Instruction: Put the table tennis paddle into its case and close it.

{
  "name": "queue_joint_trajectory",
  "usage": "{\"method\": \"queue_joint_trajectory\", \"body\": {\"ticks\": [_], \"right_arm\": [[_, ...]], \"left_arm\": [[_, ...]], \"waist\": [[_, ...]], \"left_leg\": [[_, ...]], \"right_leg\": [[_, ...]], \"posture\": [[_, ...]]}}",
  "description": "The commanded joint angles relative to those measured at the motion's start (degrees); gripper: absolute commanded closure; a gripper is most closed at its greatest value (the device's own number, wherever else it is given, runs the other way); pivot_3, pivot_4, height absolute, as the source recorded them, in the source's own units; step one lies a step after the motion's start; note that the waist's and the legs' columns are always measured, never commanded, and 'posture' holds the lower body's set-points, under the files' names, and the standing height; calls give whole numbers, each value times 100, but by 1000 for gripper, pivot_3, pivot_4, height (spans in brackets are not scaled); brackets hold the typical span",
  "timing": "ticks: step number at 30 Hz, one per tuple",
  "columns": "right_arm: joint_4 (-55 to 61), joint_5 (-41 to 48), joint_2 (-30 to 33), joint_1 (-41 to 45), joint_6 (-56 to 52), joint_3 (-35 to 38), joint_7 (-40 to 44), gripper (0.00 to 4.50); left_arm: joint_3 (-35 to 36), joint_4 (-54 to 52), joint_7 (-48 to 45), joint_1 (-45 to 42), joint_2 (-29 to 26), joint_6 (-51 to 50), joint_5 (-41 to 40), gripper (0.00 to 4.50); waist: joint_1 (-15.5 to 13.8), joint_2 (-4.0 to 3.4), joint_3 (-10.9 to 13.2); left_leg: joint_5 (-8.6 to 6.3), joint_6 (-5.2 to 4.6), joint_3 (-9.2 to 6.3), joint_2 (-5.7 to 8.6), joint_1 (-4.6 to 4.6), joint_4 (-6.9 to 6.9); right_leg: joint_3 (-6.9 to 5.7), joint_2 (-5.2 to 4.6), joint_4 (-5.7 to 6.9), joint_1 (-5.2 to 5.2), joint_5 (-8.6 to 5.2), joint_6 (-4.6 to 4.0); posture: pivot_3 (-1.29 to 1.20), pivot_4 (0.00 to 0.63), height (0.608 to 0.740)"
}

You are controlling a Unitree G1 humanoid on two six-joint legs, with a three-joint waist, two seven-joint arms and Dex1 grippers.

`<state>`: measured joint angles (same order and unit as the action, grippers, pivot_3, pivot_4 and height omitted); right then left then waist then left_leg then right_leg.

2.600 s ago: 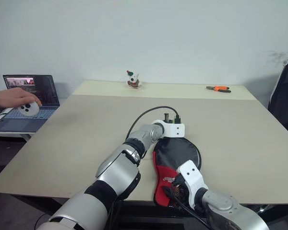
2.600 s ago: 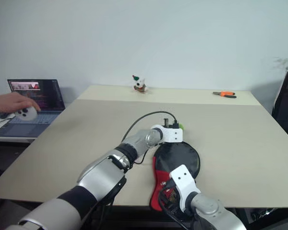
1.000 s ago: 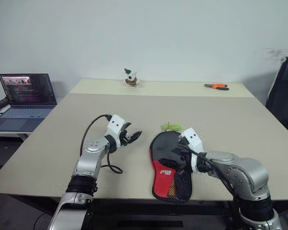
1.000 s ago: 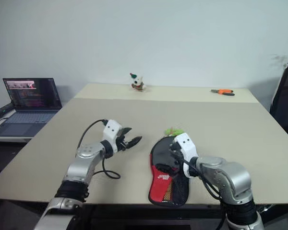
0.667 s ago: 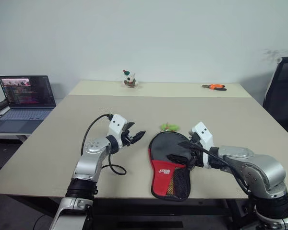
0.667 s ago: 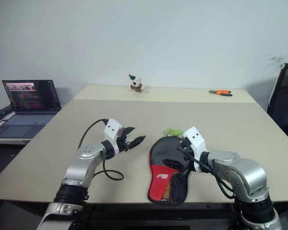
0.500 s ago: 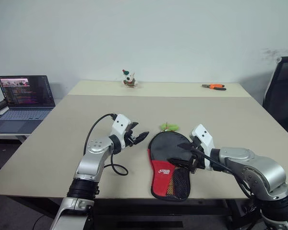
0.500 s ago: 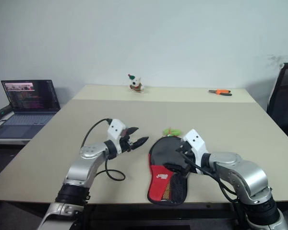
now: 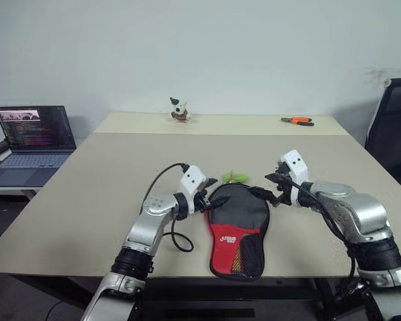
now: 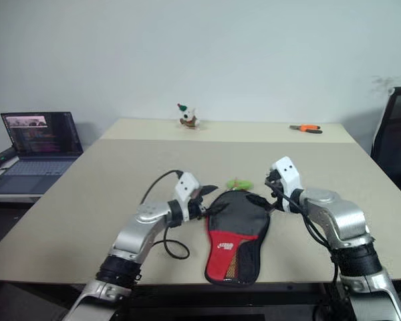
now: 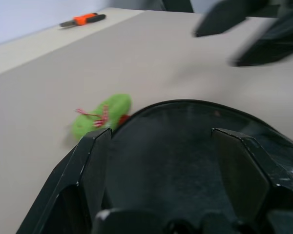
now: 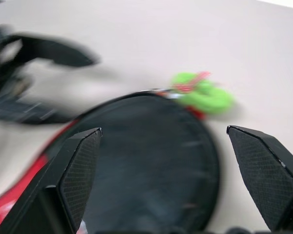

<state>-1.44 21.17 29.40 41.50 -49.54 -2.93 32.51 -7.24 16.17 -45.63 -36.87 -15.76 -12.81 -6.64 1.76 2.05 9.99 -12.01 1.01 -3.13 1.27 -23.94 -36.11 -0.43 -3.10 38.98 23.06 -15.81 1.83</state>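
We held both spread grippers, left gripper and right gripper, beside the case; its soft fabric looked light, best pinched at the rim.

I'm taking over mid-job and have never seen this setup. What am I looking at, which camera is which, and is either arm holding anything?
This is a two-armed humanoid robot at a beige table. The two wide pictures come from its head; the two close ones look along each wrist's black fingers. The left gripper and right gripper are both open and hold nothing, flanking the round end of the case, with its green zipper tag beyond. Farther back sit orange-handled pliers and a small figurine; a laptop stands on a side desk.
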Motion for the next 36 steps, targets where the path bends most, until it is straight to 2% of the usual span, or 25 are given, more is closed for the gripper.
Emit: {"method": "queue_joint_trajectory", "body": {"ticks": [1, 5, 11, 14, 18, 23, 25, 27, 36], "right_arm": [[-858, -446, -209, 542, 750, -83, -136, 0], [-2425, -877, -729, 1238, 1554, -153, -338, 0], [-5100, -968, -1529, 2388, 2710, 430, -1044, 0], [-6039, -975, -1737, 2736, 3183, 690, -1359, 0], [-6883, -1173, -1975, 2958, 3647, 806, -1774, 0], [-7260, -1271, -2285, 3018, 3756, 925, -1884, 0], [-7329, -1305, -2387, 3010, 3787, 991, -1978, 364], [-7362, -1333, -2444, 3006, 3812, 1058, -2077, 923], [-7380, -1405, -2510, 3019, 3880, 1237, -2213, 4148]], "left_arm": [[-181, 70, -53, -67, 48, 283, 99, 961], [-231, 196, -36, -25, 98, 343, 99, 961], [-224, 87, 26, 72, 87, 287, 103, 961], [-222, 21, 49, 112, 55, 257, 109, 961], [-210, -93, 94, 173, -1, 202, 121, 961], [-200, -203, 171, 249, -72, 152, 125, 961], [-205, -244, 202, 285, -92, 143, 141, 914], [-196, -294, 237, 319, -92, 103, 139, 914], [-228, -441, 308, 479, -120, 40, 137, 914]], "waist": [[5, -2, 1], [15, -2, 2], [7, -6, 4], [3, -9, 6], [5, -10, 6], [26, -17, 10], [29, -18, 11], [24, -19, 11], [16, -19, 11]], "left_leg": [[0, 0, 3, 0, 1, 0], [0, 0, 6, -1, 1, 2], [1, 1, 8, -2, -1, 4], [1, 1, 9, -1, -2, 4], [1, 1, 10, -1, -1, 5], [1, 1, 16, -2, 0, 5], [1, 1, 17, -4, 1, 5], [1, 1, 17, -4, 1, 5], [1, 1, 17, -3, 2, 4]], "right_leg": [[2, 0, 2, 1, 0, 0], [4, 1, 2, 4, 0, -1], [6, 0, 1, 6, 1, -2], [7, -1, -1, 6, 1, -2], [9, -1, 0, 6, 1, -2], [16, 0, 3, 9, 1, -2], [17, 1, 4, 9, 1, -2], [18, 2, 6, 10, 1, -2], [18, 1, 6, 10, 1, -2]], "posture": [[0, 150, 740], [0, 150, 740], [0, 150, 740], [0, 150, 740], [0, 150, 740], [0, 150, 740], [0, 150, 740], [0, 150, 740], [0, 150, 740]]}}
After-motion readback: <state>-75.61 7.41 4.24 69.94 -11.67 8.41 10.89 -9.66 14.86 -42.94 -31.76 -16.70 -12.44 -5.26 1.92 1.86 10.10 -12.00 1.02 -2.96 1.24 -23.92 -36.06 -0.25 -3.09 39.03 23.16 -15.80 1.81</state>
